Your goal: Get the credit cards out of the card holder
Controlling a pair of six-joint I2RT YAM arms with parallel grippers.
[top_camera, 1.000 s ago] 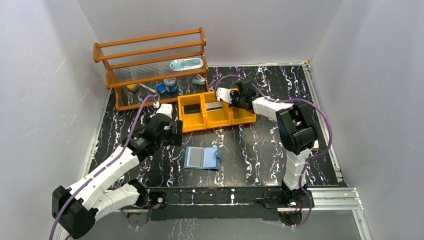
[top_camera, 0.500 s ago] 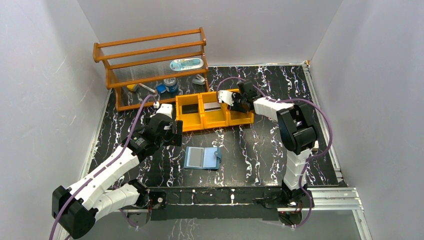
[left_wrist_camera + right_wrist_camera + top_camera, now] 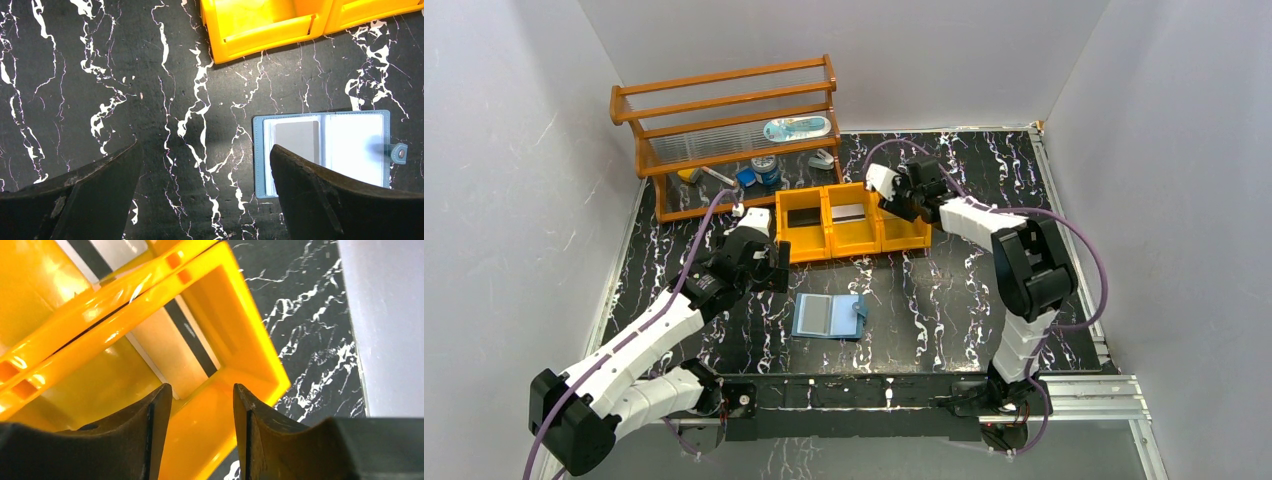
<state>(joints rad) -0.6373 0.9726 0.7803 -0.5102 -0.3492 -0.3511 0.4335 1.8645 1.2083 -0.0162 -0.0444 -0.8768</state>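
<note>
- Top external view: card holder (image 3: 828,317) lies open on tabletop (image 3: 944,300), grey card (image 3: 297,142) inside.
- Left claw (image 3: 204,147) gapes empty beside it; right claw (image 3: 201,390), part-open, empty, over orange tray (image 3: 250,325).
- Risk: pulling the card may drag the unpinned holder.

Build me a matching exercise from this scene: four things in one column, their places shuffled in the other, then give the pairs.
Things
1. dark card
2. silver card
3. card holder
4. right gripper

Places
A. above the right compartment of the orange tray
B. lying open on the table, outside the tray
C. in the tray's left compartment
D. in the tray's middle compartment

Pairs: 1-C, 2-D, 3-B, 4-A
</note>
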